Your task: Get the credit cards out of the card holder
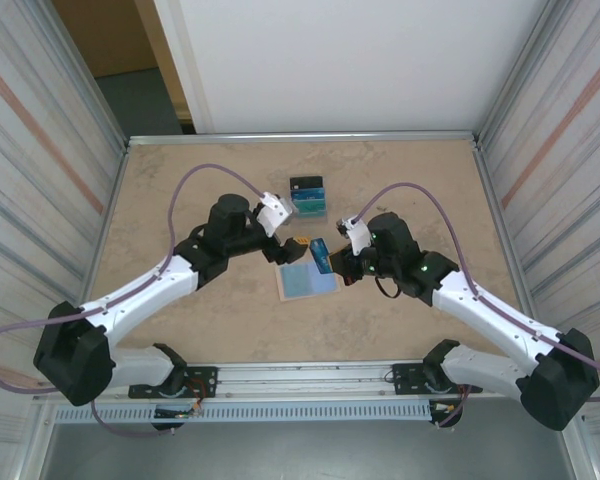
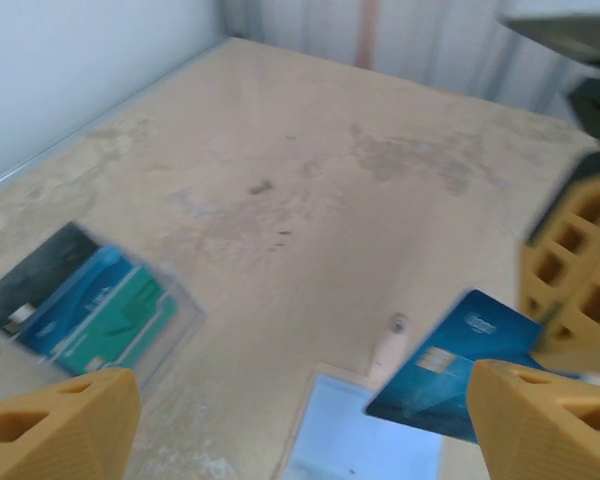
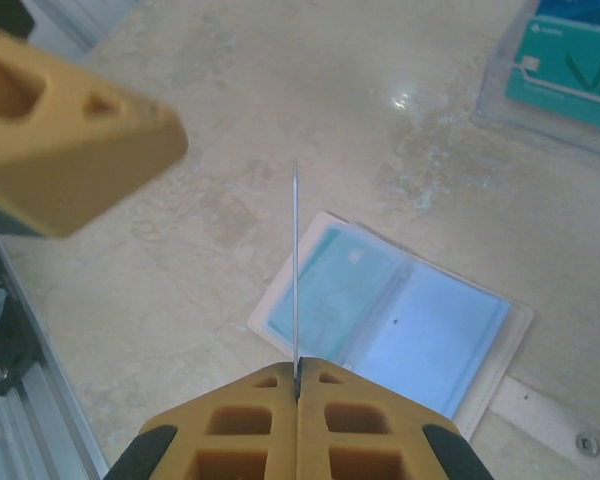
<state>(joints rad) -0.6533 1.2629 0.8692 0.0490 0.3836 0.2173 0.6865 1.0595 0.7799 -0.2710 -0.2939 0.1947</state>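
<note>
Card holder (image 1: 298, 285) lies open and flat on the beige table (image 1: 180, 200), between the two arms, with its pale blue inside facing up. A small tan tab (image 3: 535, 410) with a round snap at its end sticks out from one side. Through the clear pocket of one half, another card (image 3: 330, 290) shows, pale teal with a small chip.

The right gripper (image 3: 297, 380) is clenched on a blue credit card (image 2: 460, 365) and holds it up on edge just above the holder, so its own camera sees the card as a thin upright line. From the left wrist view the card's face shows a gold chip and a small pale logo near the top. The writing is too blurred to read.

The left gripper (image 2: 300, 425) hangs close beside the held card with its yellow fingers (image 2: 55, 425) spread wide and nothing between them. One finger is near the card's edge, but whether it touches I cannot tell.

Farther back on the table, apart from the holder, sits a clear tray (image 2: 175, 325) with a fanned pile of cards (image 2: 80, 300) in black, blue and teal. The teal one carries large dark green lettering that begins with a "V" and is cut off by the frame edge. Its smaller print cannot be made out.
</note>
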